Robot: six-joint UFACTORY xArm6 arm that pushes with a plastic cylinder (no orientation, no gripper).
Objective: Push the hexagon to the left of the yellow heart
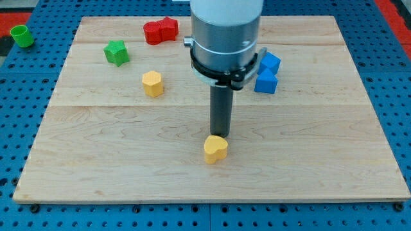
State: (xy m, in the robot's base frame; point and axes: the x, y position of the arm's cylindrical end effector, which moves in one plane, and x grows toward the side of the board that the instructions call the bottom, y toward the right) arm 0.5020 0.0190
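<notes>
A yellow hexagon block (pixel 153 83) lies on the wooden board (pixel 128 167) in the upper left part. A yellow heart block (pixel 216 149) lies near the board's middle, lower down. My tip (pixel 220 135) stands right at the heart's upper edge, touching or nearly touching it. The hexagon is well off to the upper left of my tip.
A green star block (pixel 117 52) lies up and left of the hexagon. Two red blocks (pixel 160 30) sit together at the board's top. Two blue blocks (pixel 267 72) sit right of the arm body. A green cup (pixel 22 36) stands off the board at top left.
</notes>
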